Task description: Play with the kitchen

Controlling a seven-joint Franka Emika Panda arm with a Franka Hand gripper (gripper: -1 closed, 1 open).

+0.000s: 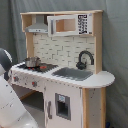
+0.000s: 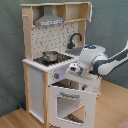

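Observation:
The toy kitchen [image 1: 65,50] stands white and light-wood, with a grey hood [image 1: 38,26], black faucet [image 1: 84,59], sink [image 1: 74,74] and a metal pot [image 1: 33,62] on the stovetop. In the second exterior view the kitchen [image 2: 50,35] has its windowed oven door [image 2: 70,105] hanging tilted open. My gripper [image 2: 75,73] sits just above the door's top edge, below the stovetop front and beside the knobs. In the first exterior view only my white arm [image 1: 10,107] shows at the lower left, covering the oven.
A grey curtain [image 1: 115,50] backs the kitchen. A narrow cupboard door with a small window [image 1: 62,106] sits under the sink. The wooden floor [image 2: 112,107] lies to the second exterior view's right, under my arm [image 2: 112,60].

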